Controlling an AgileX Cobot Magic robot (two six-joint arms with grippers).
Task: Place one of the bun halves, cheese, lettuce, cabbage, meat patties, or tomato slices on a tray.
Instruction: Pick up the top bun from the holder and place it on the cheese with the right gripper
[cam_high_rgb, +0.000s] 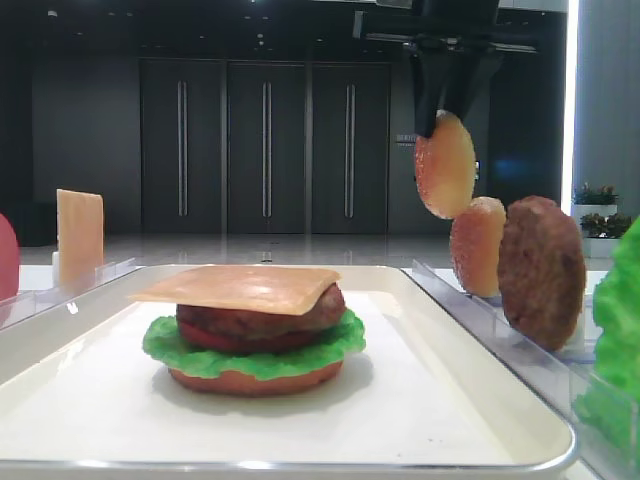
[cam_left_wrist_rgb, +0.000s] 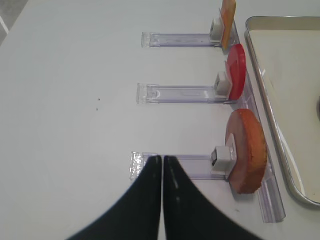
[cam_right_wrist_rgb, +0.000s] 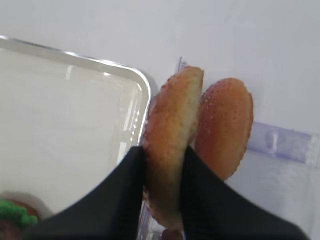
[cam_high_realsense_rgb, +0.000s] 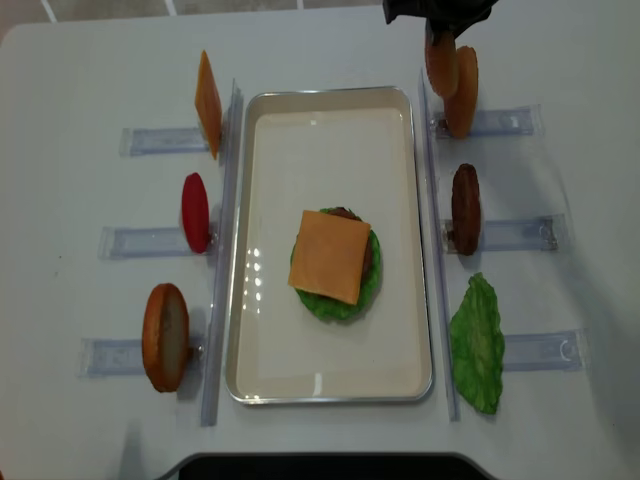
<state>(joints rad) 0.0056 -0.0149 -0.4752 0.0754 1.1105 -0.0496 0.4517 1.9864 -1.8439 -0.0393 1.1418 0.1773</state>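
Golden-tan bun top (cam_right_wrist_rgb: 170, 150) hung on edge, long axis vertical, grasped by the right pincer (cam_right_wrist_rgb: 165, 170) just outside the tray's (cam_right_wrist_rgb: 142, 90) far right corner; the left pincer (cam_left_wrist_rgb: 162, 162) was clenched.

Around the one tray (cam_high_realsense_rgb: 330, 105): four bun halves (cam_high_realsense_rgb: 442, 62), two cheese (cam_high_realsense_rgb: 330, 256), two lettuce (cam_high_realsense_rgb: 476, 345), two meat patties (cam_high_realsense_rgb: 465, 208), two tomato slices (cam_high_realsense_rgb: 195, 212).

Lab-like hall — dark doors (cam_high_rgb: 265, 150), white table (cam_high_realsense_rgb: 90, 90).
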